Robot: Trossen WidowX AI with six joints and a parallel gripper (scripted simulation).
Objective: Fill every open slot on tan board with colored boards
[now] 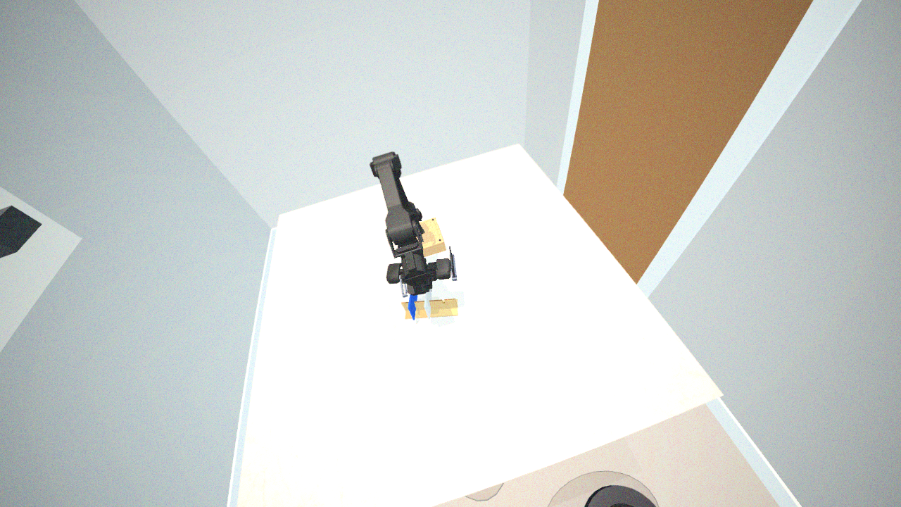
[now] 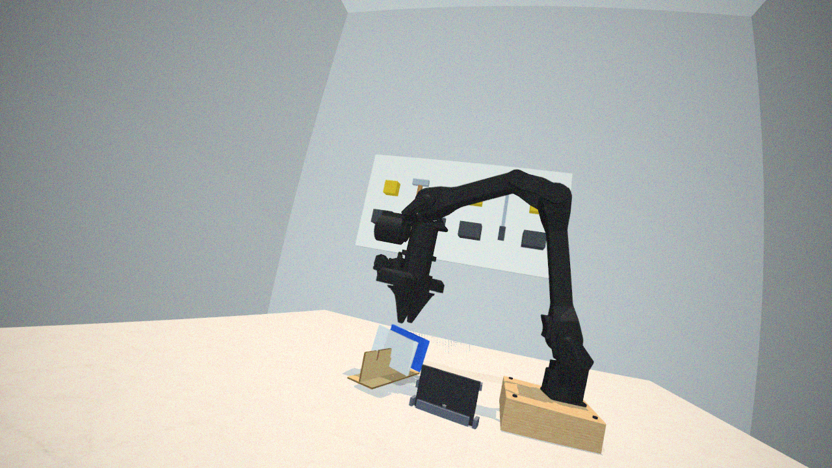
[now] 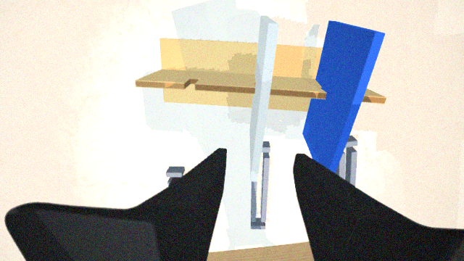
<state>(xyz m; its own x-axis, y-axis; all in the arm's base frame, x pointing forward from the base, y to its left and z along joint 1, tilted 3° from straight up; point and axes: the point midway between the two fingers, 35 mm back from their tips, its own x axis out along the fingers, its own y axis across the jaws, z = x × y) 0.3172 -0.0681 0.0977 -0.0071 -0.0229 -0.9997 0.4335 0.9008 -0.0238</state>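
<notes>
The tan board [image 2: 375, 365] [image 3: 225, 81] stands upright on its flat base. A pale board [image 2: 398, 351] [image 3: 266, 72] sits crosswise in its middle slot. A blue board [image 1: 412, 305] [image 2: 421, 349] [image 3: 348, 61] stands crosswise at the slot on the right in the wrist view; its seating depth is unclear. The slot on the left in that view is open. A black board [image 2: 449, 390] stands in its grey holder [image 2: 444, 411], mostly hidden by a finger in the wrist view. My gripper [image 2: 405, 321] [image 3: 260, 159] is open and empty, above the pale board's top edge.
An empty grey holder [image 3: 258, 225] is below my fingers, and another holder [image 3: 351, 141] is partly hidden at the right. The arm's wooden base block [image 1: 432, 236] [image 2: 552, 428] stands to the right of the holders in the exterior view. A panel with tools hangs on the wall.
</notes>
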